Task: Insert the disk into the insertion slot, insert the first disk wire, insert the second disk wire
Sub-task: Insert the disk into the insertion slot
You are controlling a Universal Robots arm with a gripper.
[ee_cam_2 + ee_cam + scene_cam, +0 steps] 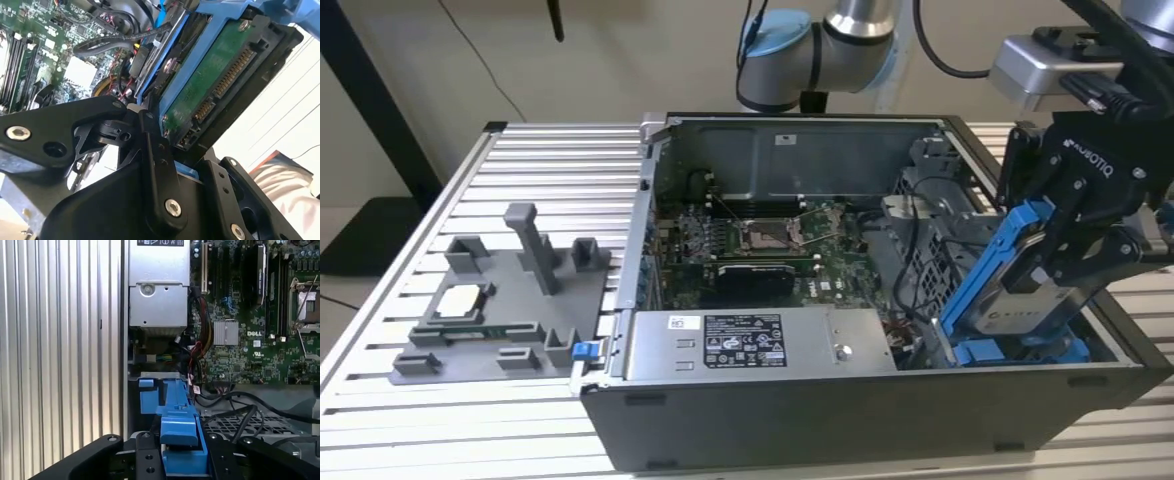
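One disk (1025, 302), one computer case (854, 425), one power-supply box (747, 345), one motherboard (767, 255), one grey fixture plate (520, 312).

One arm (827, 45) reaching down at exterior view's right.
Black end effector (1074, 265) tilted, fingers (1107, 245) closed on the disk (1023, 300); grey-and-blue elbow joint high behind.

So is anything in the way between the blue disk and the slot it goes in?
Nothing visible blocks it. The gripper holds the disk tilted just above the insertion slot. Black cables lie beside it over the perforated cage, not across the path. The disk hides part of the slot's mouth.
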